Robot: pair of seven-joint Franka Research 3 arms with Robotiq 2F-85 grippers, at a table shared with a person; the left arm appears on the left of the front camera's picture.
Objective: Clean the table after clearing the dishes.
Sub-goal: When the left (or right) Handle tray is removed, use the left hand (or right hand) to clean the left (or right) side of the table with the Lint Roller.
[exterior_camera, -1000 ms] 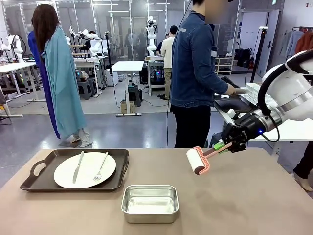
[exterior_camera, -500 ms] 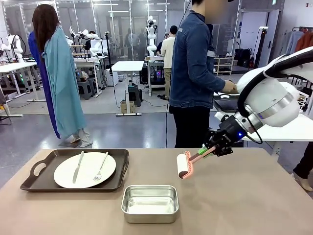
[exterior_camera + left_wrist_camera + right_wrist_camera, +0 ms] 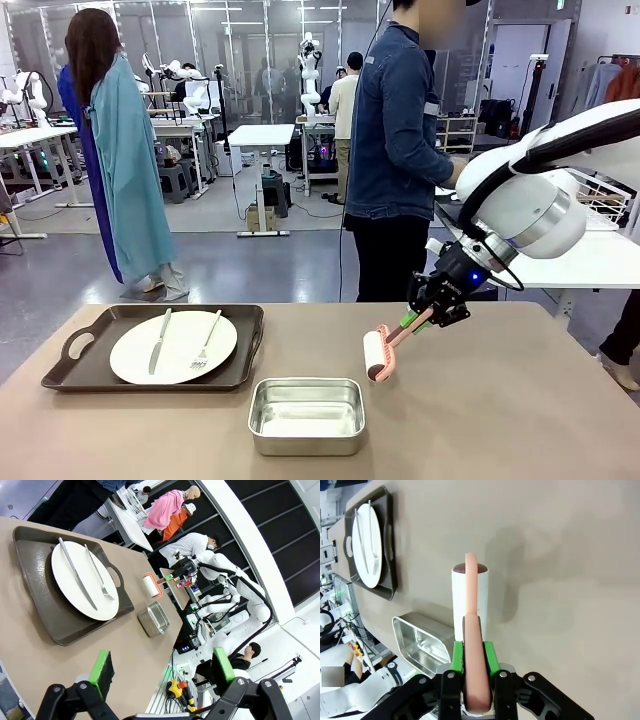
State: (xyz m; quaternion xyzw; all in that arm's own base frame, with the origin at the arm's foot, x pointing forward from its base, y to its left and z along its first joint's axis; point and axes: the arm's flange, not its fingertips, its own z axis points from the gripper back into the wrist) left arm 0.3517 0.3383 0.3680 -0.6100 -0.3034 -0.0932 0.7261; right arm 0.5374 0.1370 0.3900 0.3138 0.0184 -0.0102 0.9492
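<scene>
Tan desk [image 3: 520,420] top lies bare on the robot's right side, and the coming stroke turns on how the roller [image 3: 376,355] meets it. The right hand [image 3: 432,308] is clamped on the roller's pink handle and holds it low over the middle of the desk, just beyond the far right corner of the steel pan [image 3: 306,415]. From the hand the handle slopes down toward the robot's left, so the white drum hangs ahead of the hand, its long axis roughly at right angles to the handle and tilted to the surface. A shadow beside it in the right wrist view suggests it is a little clear of the desk, though I cannot tell for sure. To clean, the drum probably has to come down flat and travel crosswise to its own axis, keeping off the pan. On the robot's left a dark tray [image 3: 248,340] sits on the desk with a white plate [image 3: 180,347], a knife [image 3: 159,341] and a fork [image 3: 208,338] on it, so the clearing looks unfinished. The left hand [image 3: 162,666], jaws wide apart with nothing between them, looks down on that tray from close by and is the nearer one to it.
</scene>
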